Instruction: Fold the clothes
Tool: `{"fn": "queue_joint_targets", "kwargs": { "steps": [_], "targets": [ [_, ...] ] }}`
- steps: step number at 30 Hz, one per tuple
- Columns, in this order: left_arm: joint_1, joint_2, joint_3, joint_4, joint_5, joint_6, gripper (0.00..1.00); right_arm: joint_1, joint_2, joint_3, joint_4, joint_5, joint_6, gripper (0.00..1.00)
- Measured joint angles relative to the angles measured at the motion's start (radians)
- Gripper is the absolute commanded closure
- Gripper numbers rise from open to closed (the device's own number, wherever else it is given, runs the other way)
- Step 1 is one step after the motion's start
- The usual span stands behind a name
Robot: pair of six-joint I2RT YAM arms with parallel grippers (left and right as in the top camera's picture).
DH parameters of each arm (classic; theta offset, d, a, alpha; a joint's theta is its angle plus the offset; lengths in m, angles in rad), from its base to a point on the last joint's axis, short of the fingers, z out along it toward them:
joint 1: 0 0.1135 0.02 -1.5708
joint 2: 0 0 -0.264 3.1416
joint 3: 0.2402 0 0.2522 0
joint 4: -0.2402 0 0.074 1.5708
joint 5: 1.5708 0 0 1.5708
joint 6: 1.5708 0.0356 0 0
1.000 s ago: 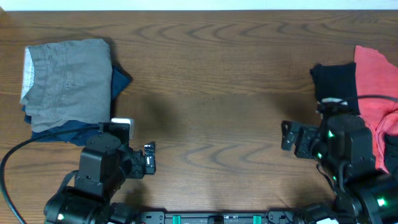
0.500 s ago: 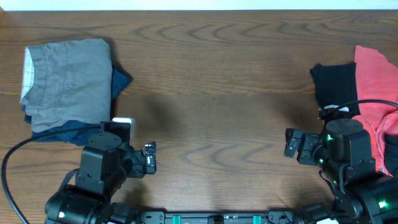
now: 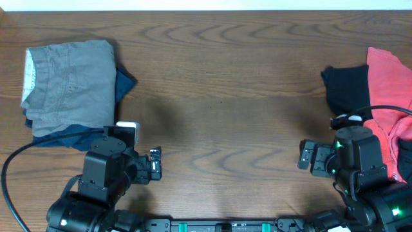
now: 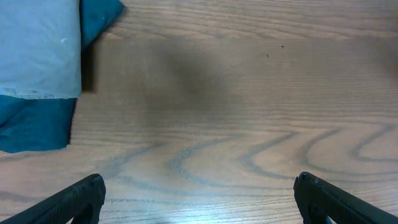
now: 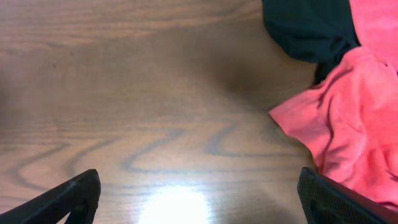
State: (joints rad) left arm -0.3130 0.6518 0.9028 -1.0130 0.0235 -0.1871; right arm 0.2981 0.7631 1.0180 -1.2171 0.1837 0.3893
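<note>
Your left end effector [image 4: 199,200] had its fingers spread wide, holding nothing, near the folded grey shorts [image 3: 71,84] stacked on the navy shorts [image 3: 127,82] at the left of the surface [image 3: 219,96]. Your right end effector [image 5: 199,194] was likewise spread and empty beside the black piece [image 3: 346,87] and the rumpled coral-red piece [image 3: 389,80] at the right edge.

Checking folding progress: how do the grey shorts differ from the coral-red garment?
The grey shorts are folded into a neat rectangle; the coral-red garment lies rumpled. The grey shorts sit atop a navy piece; the coral-red garment lies against a black piece. Both rest on the table.
</note>
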Motion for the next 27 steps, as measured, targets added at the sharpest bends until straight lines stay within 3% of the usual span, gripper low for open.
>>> {"fn": "queue_joint_targets", "kwargs": {
  "steps": [5, 12, 18, 27],
  "targets": [
    [0.000, 0.000, 0.000, 0.000, 0.000, 0.000, 0.02, -0.025, -0.023, -0.001, 0.026, 0.003, -0.053, 0.01],
    [0.000, 0.000, 0.000, 0.000, 0.003, 0.000, 0.02, -0.126, -0.164, -0.078, 0.277, -0.029, -0.242, 0.01],
    [0.000, 0.001, -0.001, 0.000, 0.003, 0.000, 0.02, -0.189, -0.348, -0.296, 0.560, -0.088, -0.353, 0.01],
    [0.000, 0.001, -0.002, 0.000, 0.003, 0.000, 0.02, -0.191, -0.638, -0.682, 0.948, -0.132, -0.396, 0.01]
  ]
}}
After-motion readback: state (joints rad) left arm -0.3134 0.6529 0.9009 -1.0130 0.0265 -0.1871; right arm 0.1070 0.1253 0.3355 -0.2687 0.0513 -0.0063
